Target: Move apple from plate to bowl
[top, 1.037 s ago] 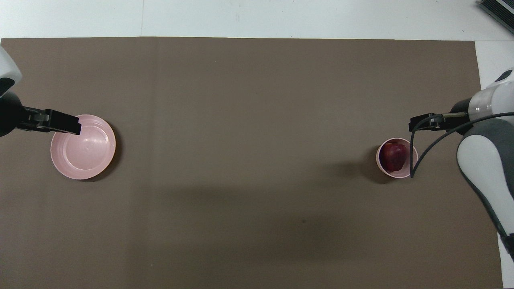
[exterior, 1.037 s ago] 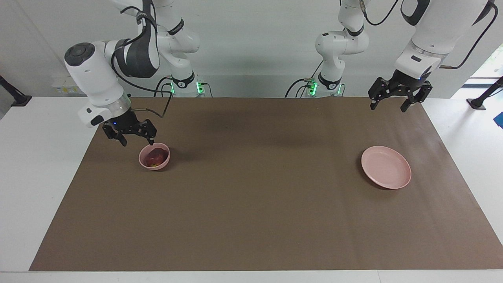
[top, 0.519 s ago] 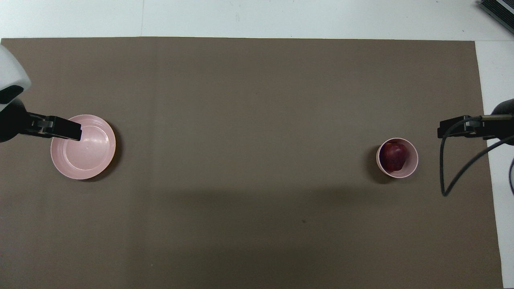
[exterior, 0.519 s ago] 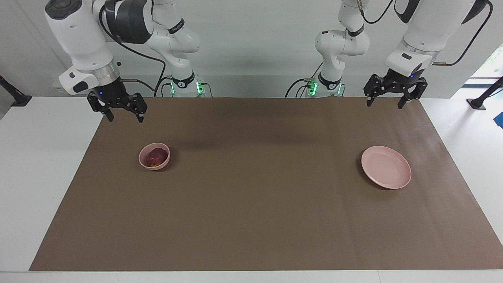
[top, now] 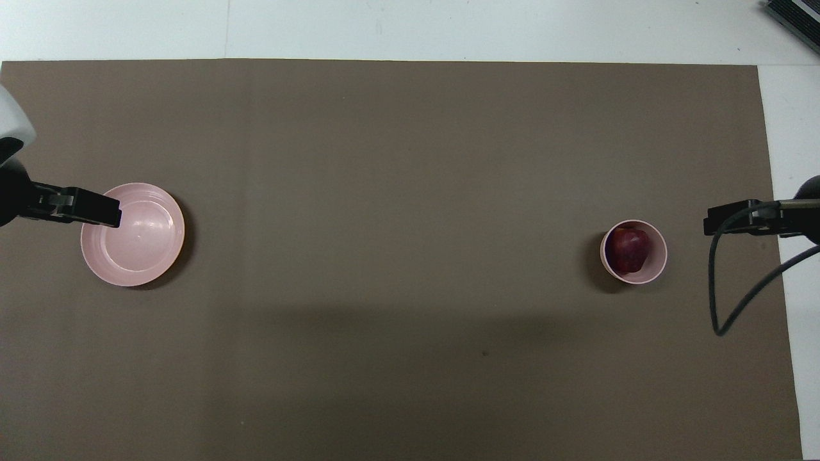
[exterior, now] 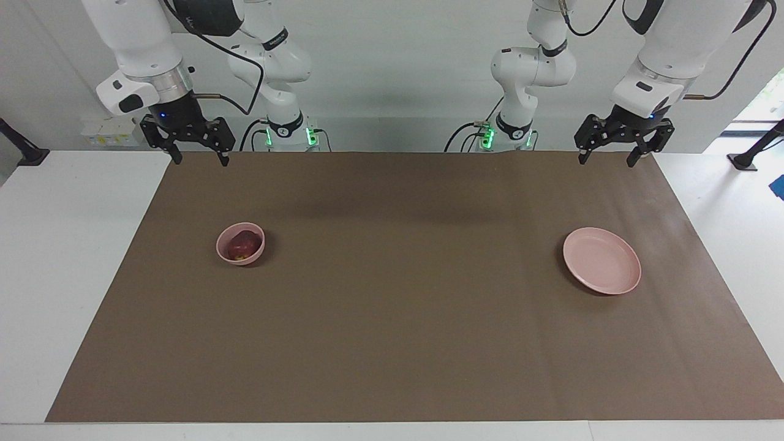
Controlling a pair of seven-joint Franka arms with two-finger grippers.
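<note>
Flat brown paper mat (exterior: 404, 318) covers most of a white table (exterior: 55, 257), w/ white margins showing at both ends & along the edge away from the arm bases. Plain pale grey wall (exterior: 392, 73) at the back. Bright daylight opening (exterior: 762, 101) at one side. Small dark speck (top: 485, 353) on mat. Soft broad shadows across mat's middle.

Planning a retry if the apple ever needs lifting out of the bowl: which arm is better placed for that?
Probably the right. The apple lies in the bowl at the right arm's end of the table, the open right gripper raised nearby. The left gripper waits by the plate.
</note>
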